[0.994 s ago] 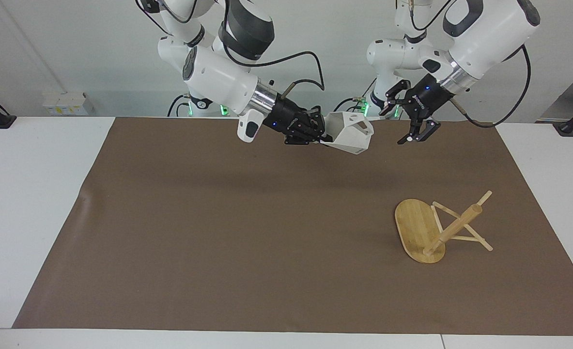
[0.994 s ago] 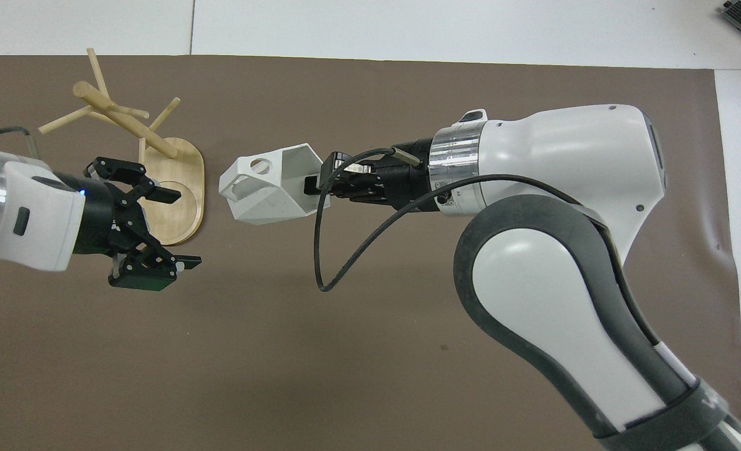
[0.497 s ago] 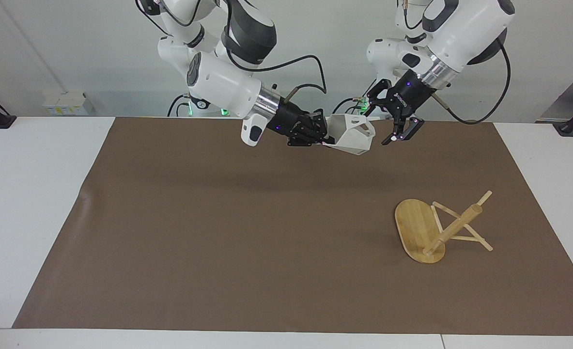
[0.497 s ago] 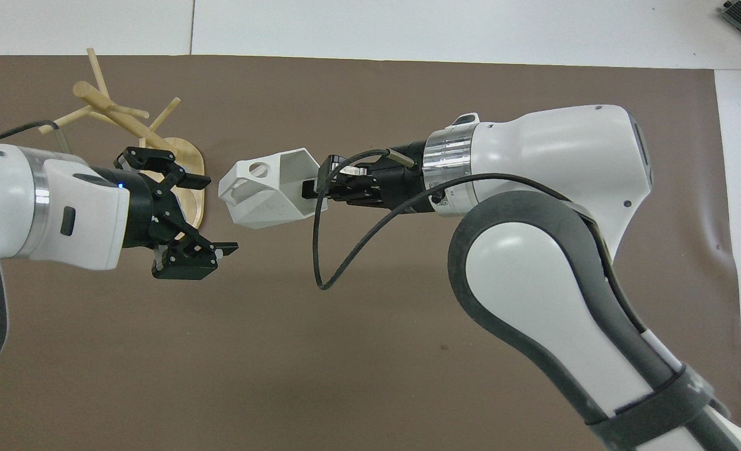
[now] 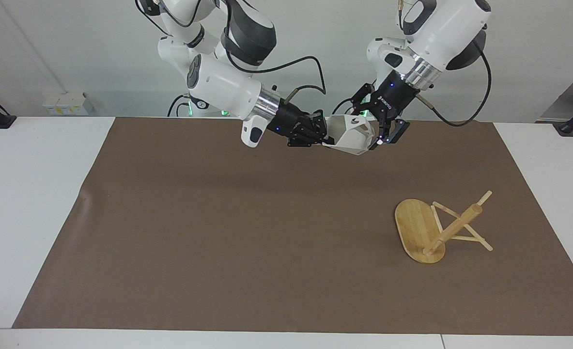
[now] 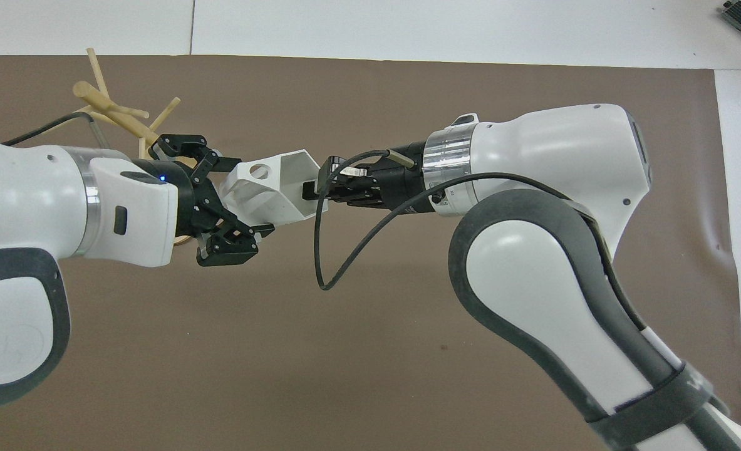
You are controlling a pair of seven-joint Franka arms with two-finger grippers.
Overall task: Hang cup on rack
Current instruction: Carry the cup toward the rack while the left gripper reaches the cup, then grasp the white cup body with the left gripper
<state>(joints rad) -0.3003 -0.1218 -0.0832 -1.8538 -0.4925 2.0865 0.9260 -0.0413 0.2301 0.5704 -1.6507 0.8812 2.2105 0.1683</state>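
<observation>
Overhead, the right claw (image 5: 324,137) clamps the rim of the cup (image 5: 353,134), held on its side in the air, base pointing toward the left claw (image 5: 382,132), whose fingers are spread wide around it. The rack (image 5: 431,231) stands upright on the table (image 5: 29,194).

One camera sits high across the desk (image 5: 34,203), facing the robots at frame top; the other looks steeply down, closer. Both share the brown mat (image 5: 228,232).
</observation>
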